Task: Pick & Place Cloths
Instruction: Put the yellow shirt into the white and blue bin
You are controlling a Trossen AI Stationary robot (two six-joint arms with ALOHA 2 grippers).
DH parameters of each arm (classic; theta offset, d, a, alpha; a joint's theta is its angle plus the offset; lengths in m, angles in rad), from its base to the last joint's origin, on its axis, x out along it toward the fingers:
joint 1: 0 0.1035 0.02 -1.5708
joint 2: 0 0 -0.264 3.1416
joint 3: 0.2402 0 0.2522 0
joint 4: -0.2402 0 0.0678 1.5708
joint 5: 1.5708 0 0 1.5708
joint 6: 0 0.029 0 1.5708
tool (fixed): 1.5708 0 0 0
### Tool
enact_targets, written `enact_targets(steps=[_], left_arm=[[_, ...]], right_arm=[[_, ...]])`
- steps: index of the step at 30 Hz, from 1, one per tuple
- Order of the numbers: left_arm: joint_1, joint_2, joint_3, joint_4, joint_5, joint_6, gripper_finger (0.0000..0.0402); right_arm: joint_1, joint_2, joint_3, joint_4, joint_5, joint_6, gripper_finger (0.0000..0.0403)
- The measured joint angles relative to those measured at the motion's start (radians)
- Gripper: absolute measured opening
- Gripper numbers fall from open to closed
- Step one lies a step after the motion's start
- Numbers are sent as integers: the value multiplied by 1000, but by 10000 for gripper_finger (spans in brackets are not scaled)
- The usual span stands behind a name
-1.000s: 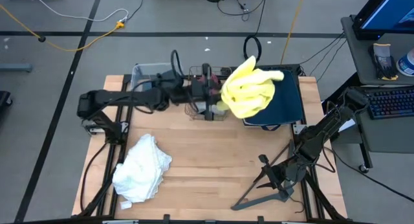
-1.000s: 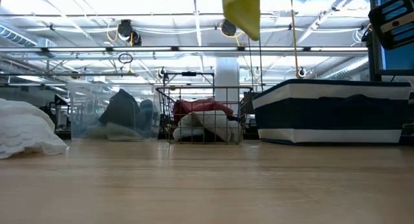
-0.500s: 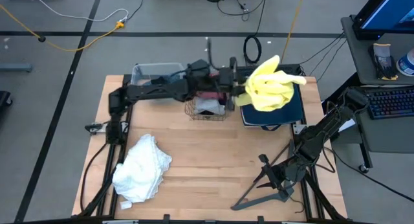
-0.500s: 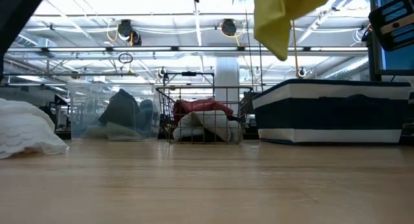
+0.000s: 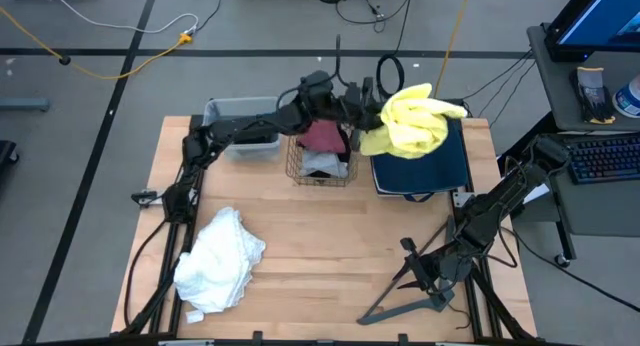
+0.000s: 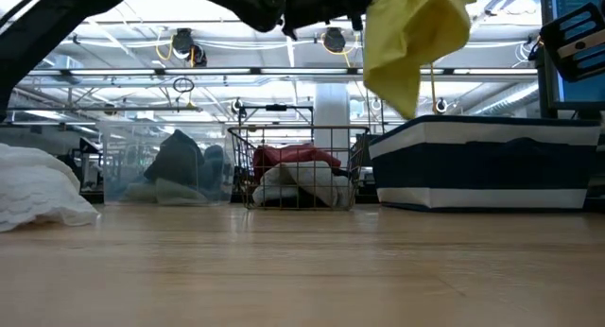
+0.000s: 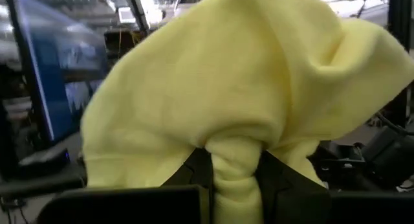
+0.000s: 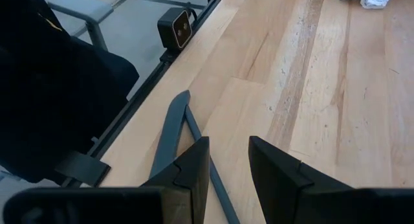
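Left wrist view: yellow cloth (image 7: 233, 101) fills frame, with left claw (image 7: 234, 179) visibly clenched on it.

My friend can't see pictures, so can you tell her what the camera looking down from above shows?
The left end effector holds a yellow cloth up over a dark blue bin at the table's far edge. A white cloth lies on the wooden table.

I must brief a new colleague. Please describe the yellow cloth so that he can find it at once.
Look at the far side of the wooden table, where the dark blue bin stands. Above it, the left gripper holds the yellow cloth in the air. It is the only yellow cloth, and the only one off the table.
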Motion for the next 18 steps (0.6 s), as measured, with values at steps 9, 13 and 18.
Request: enact_targets(steps=[9, 13, 18], left_arm=[[10, 105, 0, 223, 39, -82, 41], [10, 143, 0, 306, 26, -117, 41], [-7, 197, -1, 343, -35, -100, 41]], right_arm=[[0, 0, 0, 8, 0, 0, 100], [0, 0, 0, 9, 1, 0, 100], [0, 0, 0, 6, 1, 0, 100]])
